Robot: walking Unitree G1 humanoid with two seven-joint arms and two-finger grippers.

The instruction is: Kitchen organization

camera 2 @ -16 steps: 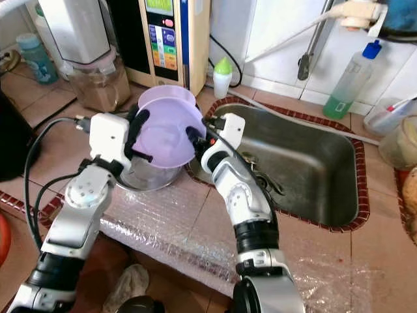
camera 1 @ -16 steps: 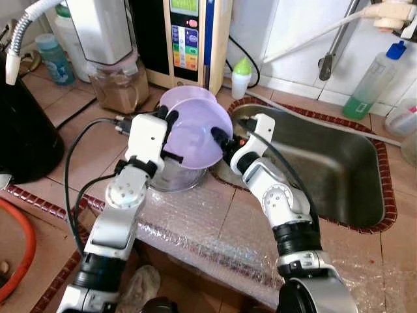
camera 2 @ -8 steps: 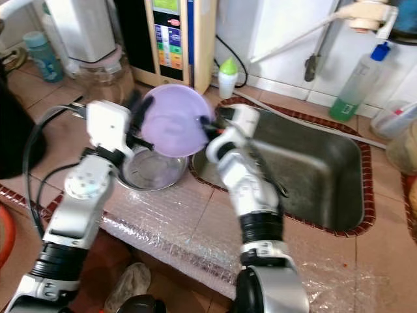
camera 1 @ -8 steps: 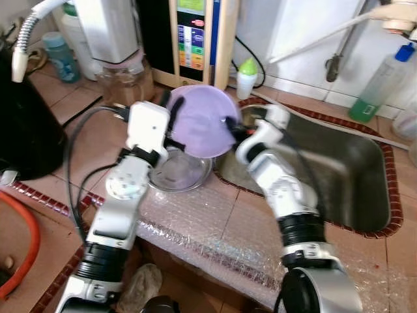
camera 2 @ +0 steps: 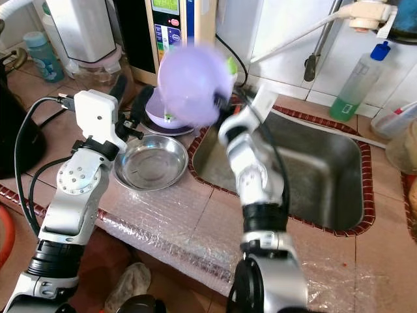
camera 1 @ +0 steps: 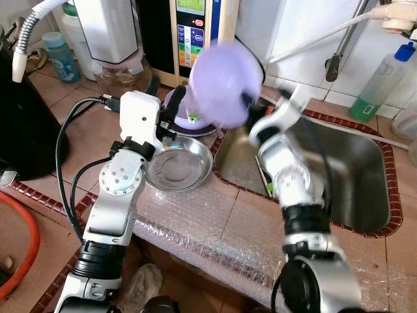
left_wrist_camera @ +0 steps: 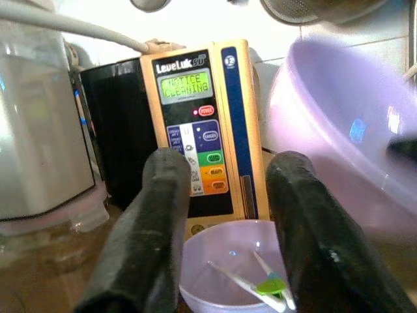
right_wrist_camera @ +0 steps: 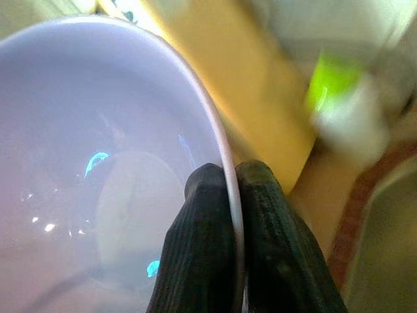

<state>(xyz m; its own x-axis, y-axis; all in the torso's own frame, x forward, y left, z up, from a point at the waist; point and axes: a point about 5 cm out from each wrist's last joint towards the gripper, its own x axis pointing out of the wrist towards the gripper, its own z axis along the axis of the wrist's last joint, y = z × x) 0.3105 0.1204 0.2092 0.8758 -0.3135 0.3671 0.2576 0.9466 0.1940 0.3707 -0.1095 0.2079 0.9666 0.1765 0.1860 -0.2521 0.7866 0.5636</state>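
Leftmost, a black pot [camera 1: 26, 130] stands on the tiled counter [camera 1: 85, 127], with a blender [camera 1: 111, 39] behind it. Next, the left gripper [left_wrist_camera: 225, 215] hangs over the counter with its two fingers [left_wrist_camera: 140, 235] apart and nothing between them; its white wrist block sits just left of a steel dish [camera 1: 177, 168]. That dish rests on the counter at the edge of a bubble-wrap sheet [camera 1: 215, 235]. Just behind the dish sits a small lilac bowl [left_wrist_camera: 228, 267] with a green-tipped utensil [left_wrist_camera: 260, 287] lying in it, in front of a water machine [camera 1: 195, 32] with a lit green screen. Further right, the right gripper [right_wrist_camera: 225, 215] holds a large lilac bowl [camera 1: 225, 85] up in the air, above the small bowl and the sink's left end; its two fingers [right_wrist_camera: 195, 241] are pinched on the bowl's rim, one on each side. The bowl is blurred in the head views. Beyond it a steel sink [camera 1: 339, 169] is set into the counter, with a tap pipe [camera 1: 339, 45] and a bottle of green liquid [camera 1: 378, 81] against the white wall behind.
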